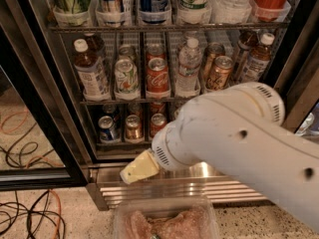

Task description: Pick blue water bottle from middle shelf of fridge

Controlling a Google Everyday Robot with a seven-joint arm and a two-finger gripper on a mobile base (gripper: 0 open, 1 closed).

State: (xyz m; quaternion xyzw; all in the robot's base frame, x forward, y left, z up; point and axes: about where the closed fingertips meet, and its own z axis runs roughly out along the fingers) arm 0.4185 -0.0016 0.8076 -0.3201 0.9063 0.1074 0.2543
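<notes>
Across the fridge (114, 190) front, lower right, white arm (239, 138) covers part of the racks. Middle shelf (94, 102) of fridge holds cans and small bottles. Clear tub (164, 219) of pinkish stuff sits below fridge base. Brown bottle (90, 69) stands upright at left end of middle shelf. Gripper (134, 169) hangs low before fridge base, well apart from bottle, holding nothing; cannot tell if it is apart or together

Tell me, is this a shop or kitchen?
Probably a shop or canteen: a drinks fridge with wire racks of cans and bottles, and cables on a speckled floor. The gripper hangs low before its base.
</notes>
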